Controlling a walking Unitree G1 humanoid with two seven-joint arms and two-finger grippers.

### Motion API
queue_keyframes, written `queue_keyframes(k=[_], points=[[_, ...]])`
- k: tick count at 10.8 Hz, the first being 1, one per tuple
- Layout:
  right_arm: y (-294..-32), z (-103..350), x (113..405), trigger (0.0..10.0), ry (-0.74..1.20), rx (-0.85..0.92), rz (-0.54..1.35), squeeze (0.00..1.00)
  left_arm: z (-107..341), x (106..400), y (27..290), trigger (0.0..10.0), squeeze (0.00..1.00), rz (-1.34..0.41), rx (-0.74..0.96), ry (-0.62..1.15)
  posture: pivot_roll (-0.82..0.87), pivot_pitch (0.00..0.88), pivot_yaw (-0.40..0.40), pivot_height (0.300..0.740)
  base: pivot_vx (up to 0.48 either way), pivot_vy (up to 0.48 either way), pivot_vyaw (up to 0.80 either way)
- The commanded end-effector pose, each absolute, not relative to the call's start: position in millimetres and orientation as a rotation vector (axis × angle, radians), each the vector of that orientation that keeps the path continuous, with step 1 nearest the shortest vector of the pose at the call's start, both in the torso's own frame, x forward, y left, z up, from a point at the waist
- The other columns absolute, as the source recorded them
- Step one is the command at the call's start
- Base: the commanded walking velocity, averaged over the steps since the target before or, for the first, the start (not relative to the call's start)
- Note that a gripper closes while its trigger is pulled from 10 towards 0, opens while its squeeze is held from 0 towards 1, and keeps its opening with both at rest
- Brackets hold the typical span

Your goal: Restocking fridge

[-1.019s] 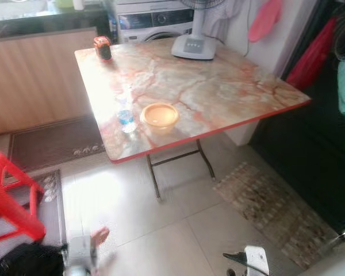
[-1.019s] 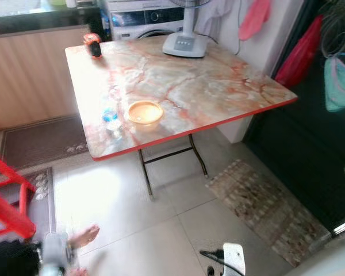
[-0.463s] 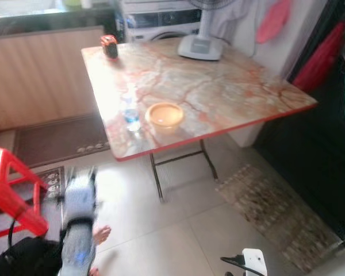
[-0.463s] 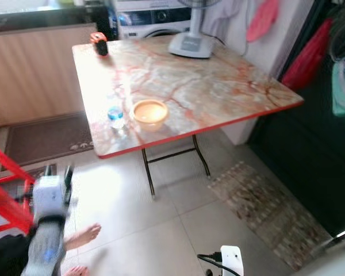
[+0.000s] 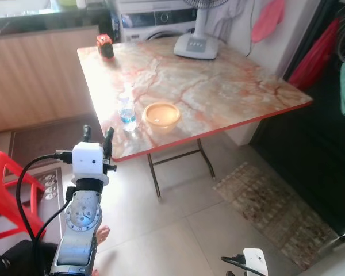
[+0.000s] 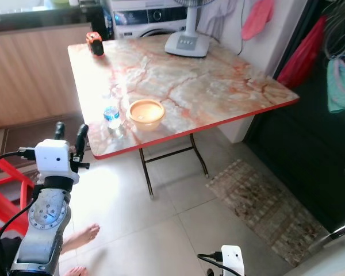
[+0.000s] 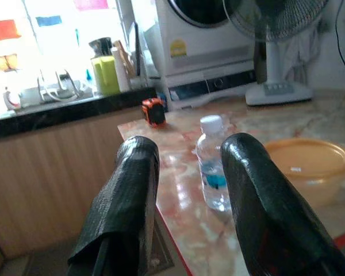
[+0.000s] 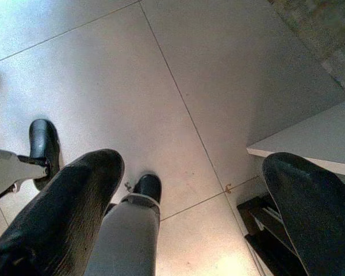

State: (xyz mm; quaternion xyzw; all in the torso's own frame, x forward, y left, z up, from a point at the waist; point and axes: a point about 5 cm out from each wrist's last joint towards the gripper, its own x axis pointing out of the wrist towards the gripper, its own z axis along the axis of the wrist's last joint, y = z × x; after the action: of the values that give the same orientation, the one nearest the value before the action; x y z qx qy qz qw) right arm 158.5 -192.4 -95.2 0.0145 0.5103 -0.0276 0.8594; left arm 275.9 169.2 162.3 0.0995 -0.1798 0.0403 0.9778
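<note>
A small clear water bottle [image 5: 126, 112] with a blue label stands near the front left edge of the marble-patterned table [image 5: 230, 86]. Just right of it sits a yellow lidded bowl [image 5: 161, 116]. My left gripper [image 5: 97, 135] is raised in front of the table's left corner, open and empty, a short way from the bottle. In the left wrist view the bottle [image 7: 214, 164] shows between the two black fingers [image 7: 132, 190], with the bowl [image 7: 310, 169] beside it. My right gripper [image 8: 190, 167] hangs low, open, pointing at the tiled floor.
A fan base [image 5: 195, 46] and a small red-and-black object [image 5: 105, 47] stand at the table's far side. A red stool [image 5: 11, 190] is at my left, a patterned rug [image 5: 270, 207] at the right by a dark front [image 5: 328, 149]. A person's bare foot [image 6: 83, 234] rests on the tiles.
My left arm has swung up from low at the left and now holds its gripper above table height, facing the bottle. The right arm stays low.
</note>
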Motion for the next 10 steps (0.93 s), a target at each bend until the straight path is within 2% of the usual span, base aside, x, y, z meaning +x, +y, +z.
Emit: queue_keyframes(k=[1, 3, 6, 9, 10], points=[[-194.2, -94.7, 158.9, 10.0, 1.062, 0.034, -0.062, 0.00, 172.4, 278.0, 166.0, 10.0, 0.00, 0.067, 0.175, -0.385, 0.06, 0.046, -0.038, 0.740, 0.000, 0.000, 0.00], [-194.3, -94.7, 158.9, 10.0, 1.066, 0.029, -0.056, 0.00, 179.6, 283.3, 166.2, 10.0, 0.00, 0.085, 0.116, -0.380, 0.06, 0.054, -0.039, 0.740, 0.000, 0.000, 0.00], [-191.7, -94.1, 160.8, 10.0, 1.059, 0.029, -0.024, 0.00, 181.2, 285.5, 170.0, 10.0, 0.00, 0.098, 0.103, -0.359, 0.06, 0.064, -0.043, 0.740, 0.281, 0.000, 0.00], [-190.2, -94.4, 160.4, 10.0, 1.063, 0.026, -0.005, 0.00, 179.5, 287.9, 167.9, 10.0, 0.00, 0.097, 0.106, -0.332, 0.06, 0.065, -0.045, 0.740, 0.299, 0.000, 0.60], [-190.1, -94.6, 160.1, 10.0, 1.065, 0.035, -0.011, 0.00, 179.7, 288.0, 167.1, 10.0, 0.00, 0.095, 0.104, -0.332, 0.06, 0.065, -0.044, 0.740, 0.296, 0.000, 0.00]])
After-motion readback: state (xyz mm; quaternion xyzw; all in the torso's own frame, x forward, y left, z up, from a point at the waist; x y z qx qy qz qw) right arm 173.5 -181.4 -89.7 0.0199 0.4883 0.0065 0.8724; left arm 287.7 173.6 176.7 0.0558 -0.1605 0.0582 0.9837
